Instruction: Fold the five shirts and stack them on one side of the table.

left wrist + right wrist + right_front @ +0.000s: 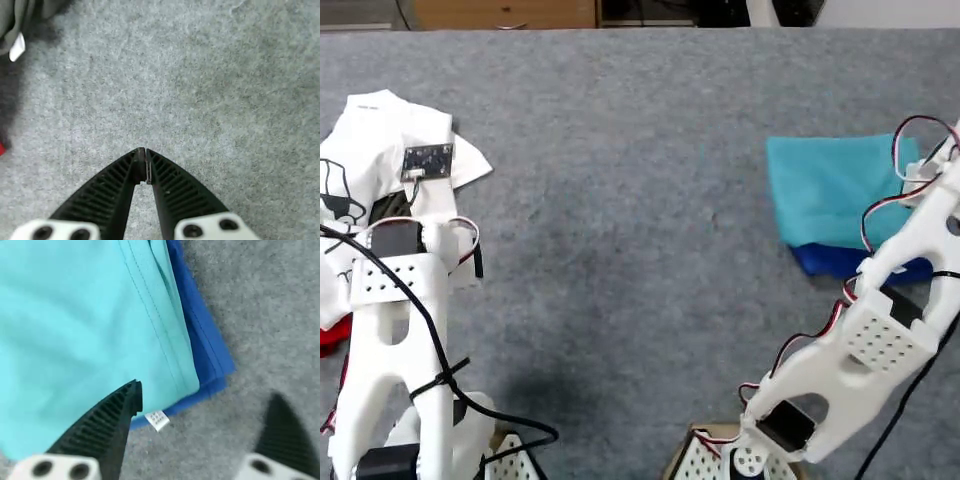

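A small white label (pixel 157 420) stuck out from the folded shirts on the right side of the table, at the edge of the stack, but its print was too small for me to read. Another white tag (pixel 17 47) hung on a shaded fold of cloth (pixel 30 12) near the left arm, and I could see no writing on it. The white shirt (pixel 370 150) at the left edge of the table carried a black drawing, not letters, and it lay crumpled, with a bit of red cloth (pixel 329 336) beside it. The left arm (pixel 400 330) stretched forward over this white shirt. The left gripper (pixel 142 164) pointed down at the bare grey table (pixel 210 90), its fingers closed tip against tip and holding nothing. The right arm (pixel 880 330) leaned across to the turquoise shirt (pixel 830 185), which lay folded on top of the blue shirt (pixel 830 258). From the right wrist, the right gripper (pixel 205 392) stood with fingers wide apart, one finger (pixel 117 412) over the turquoise cloth, the other over the table. This view also gave the seams and the blue edge close up.
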Available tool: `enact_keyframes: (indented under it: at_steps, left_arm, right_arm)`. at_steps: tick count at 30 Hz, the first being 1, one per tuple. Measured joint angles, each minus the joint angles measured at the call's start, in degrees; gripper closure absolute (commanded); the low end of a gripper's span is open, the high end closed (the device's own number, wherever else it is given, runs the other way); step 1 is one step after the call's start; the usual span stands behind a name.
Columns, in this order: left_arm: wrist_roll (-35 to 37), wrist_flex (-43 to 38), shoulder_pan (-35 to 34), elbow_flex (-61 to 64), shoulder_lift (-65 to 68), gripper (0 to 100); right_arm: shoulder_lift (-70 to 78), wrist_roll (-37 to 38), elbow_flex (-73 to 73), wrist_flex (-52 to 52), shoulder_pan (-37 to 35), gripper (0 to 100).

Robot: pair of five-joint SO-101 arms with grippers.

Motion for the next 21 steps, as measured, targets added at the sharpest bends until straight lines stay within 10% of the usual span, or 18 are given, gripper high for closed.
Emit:
enact_keyframes:
  at_steps: [6,21]
  left_arm:
    - [0.00,3.34,-1.93,-5.27,0.00,98]
    - [0.00,7.21,-30.95,-42.90,29.36,82]
  right_arm:
    - [0.00,0.18,-9.93,10.20,0.00,99.4]
    - [-0.09,0.18,-18.20,15.56,2.90,99.5]
